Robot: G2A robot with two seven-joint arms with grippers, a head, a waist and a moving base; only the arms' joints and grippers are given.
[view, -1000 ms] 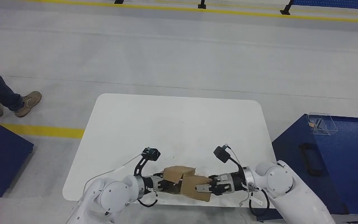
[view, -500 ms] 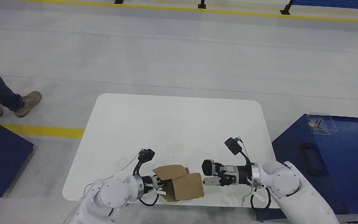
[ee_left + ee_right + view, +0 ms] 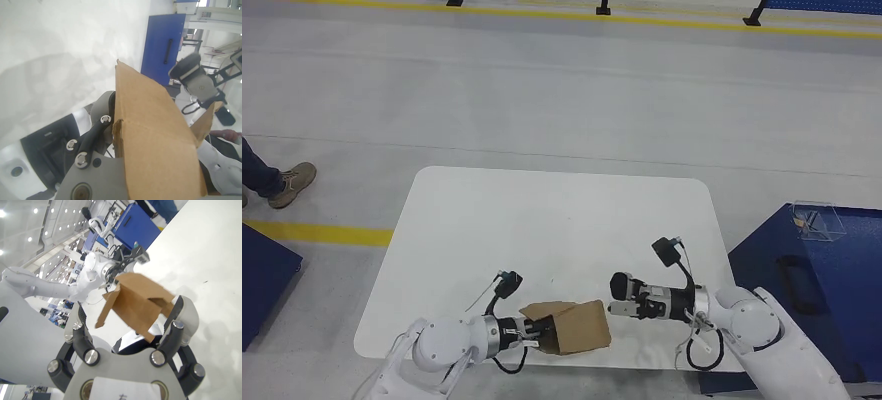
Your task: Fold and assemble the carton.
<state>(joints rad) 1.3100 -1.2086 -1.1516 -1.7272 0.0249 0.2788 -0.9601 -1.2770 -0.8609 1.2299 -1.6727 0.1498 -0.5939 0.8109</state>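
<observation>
The left pincer (image 3: 534, 331) is clamped on one end of the carton (image 3: 578, 326), its grey finger (image 3: 103, 108) pressed flat against a cardboard panel beside a rough, frayed slit. The carton is plain brown cardboard, matte and creased, partly folded into an open rectangular sleeve with loose flaps hanging from both ends. It is held up over the near edge of the smooth white bench (image 3: 562, 220), which has rounded corners. The right pincer (image 3: 130, 317) points at the carton's open far end, its black-padded fingers (image 3: 179, 311) spread apart and gripping nothing. Whether one pad brushes a flap cannot be told. A blue cabinet (image 3: 807, 300) stands beside the bench.
</observation>
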